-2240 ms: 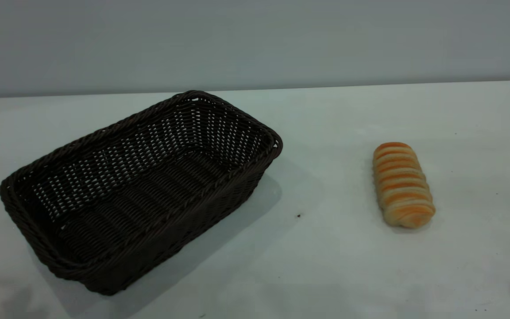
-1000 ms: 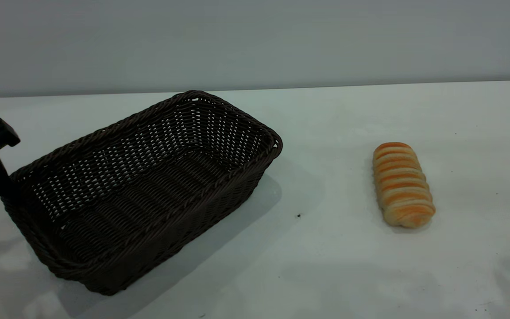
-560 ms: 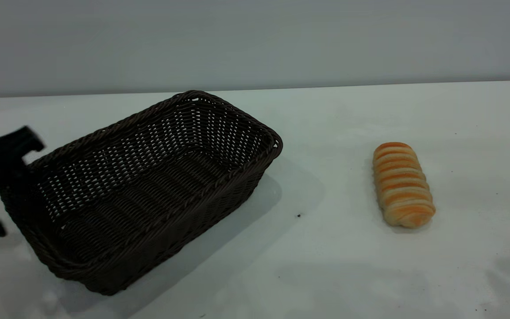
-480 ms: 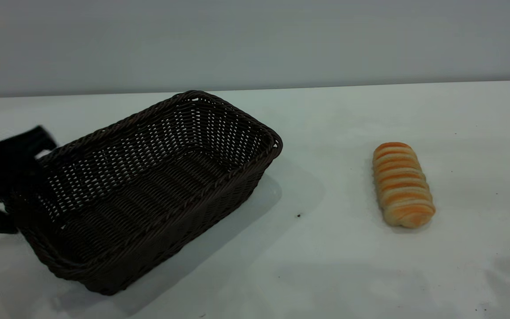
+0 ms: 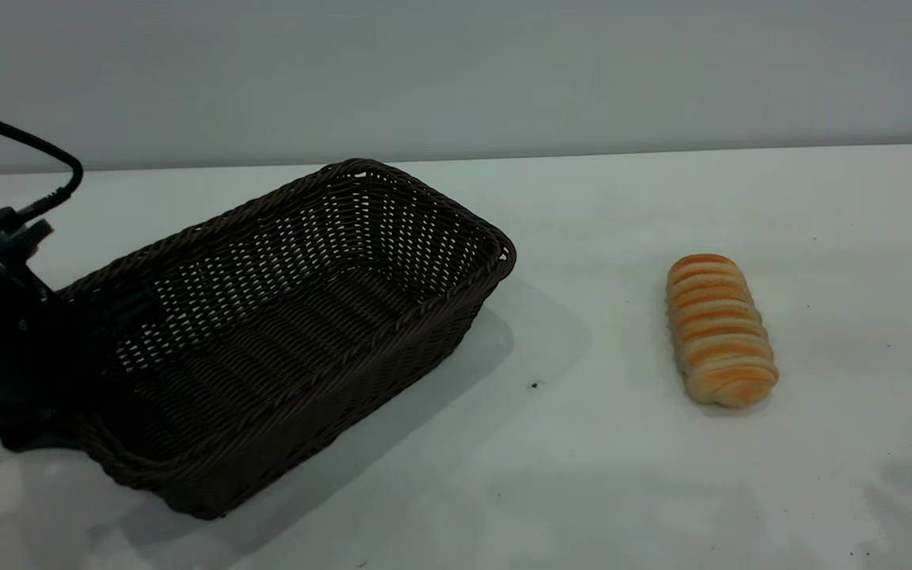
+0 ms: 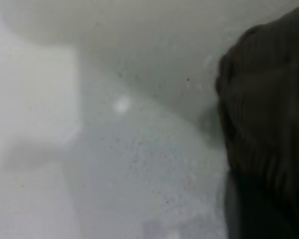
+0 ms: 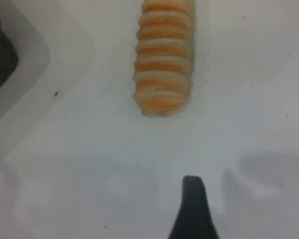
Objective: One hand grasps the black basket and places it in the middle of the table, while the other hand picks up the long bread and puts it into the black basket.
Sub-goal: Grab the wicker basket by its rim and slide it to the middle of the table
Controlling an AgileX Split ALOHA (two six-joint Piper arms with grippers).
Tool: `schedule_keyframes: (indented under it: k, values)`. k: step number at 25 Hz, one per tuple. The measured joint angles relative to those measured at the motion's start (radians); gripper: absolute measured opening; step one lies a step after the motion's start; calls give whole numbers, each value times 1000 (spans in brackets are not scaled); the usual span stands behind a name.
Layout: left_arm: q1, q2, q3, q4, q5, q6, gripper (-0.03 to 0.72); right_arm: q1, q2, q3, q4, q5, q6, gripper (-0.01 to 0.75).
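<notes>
The white bench [image 5: 583,475] fills most of the exterior view, its far edge meeting a plain grey wall [image 5: 456,71]. The black basket [image 5: 282,332] sits on the bench's left half, turned at an angle, one short end toward the far edge and the other toward the near left corner; that near-left end looks lifted slightly off the surface. The left tool [image 5: 68,348] is at that end of the basket, one finger [image 5: 131,305] inside against the weave, so it appears clenched on the rim, though the dark parts run together there. A black cable [image 5: 28,146] loops above the left arm. The long bread [image 5: 720,331] lies on the right half of the bench, well apart from the basket, striped top up, with nothing between the two but a tiny dark speck [image 5: 534,385]. The left wrist view shows only a dark blurred patch of basket [image 6: 269,124] and a dark gripper finger beside bare bench. The right wrist view, unlike the exterior one, shows the right tool: a single dark fingertip [image 7: 192,211] above the bench, near the bread [image 7: 163,57] but not touching it; I cannot tell whether it is released or clenched.
</notes>
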Motion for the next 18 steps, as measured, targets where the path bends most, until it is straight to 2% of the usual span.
schedule_keyframes:
  k: [1, 2, 8, 12, 18]
  values:
    - [0, 0, 0, -11, -4, -16, 161, 0, 0, 0, 1, 0, -3, 587]
    - [1, 0, -2, -6, -7, -13, 129, 0, 0, 0, 1, 0, -3, 587]
    - [-2, -11, -4, 58, 11, -3, 134, 0, 0, 0, 1, -1, -4, 587]
    - [-2, -60, -5, 187, 17, -2, 134, 0, 0, 0, 1, -1, -5, 587]
    - [-2, -83, -95, 422, 161, 1, 134, 0, 0, 0, 8, 7, -6, 586]
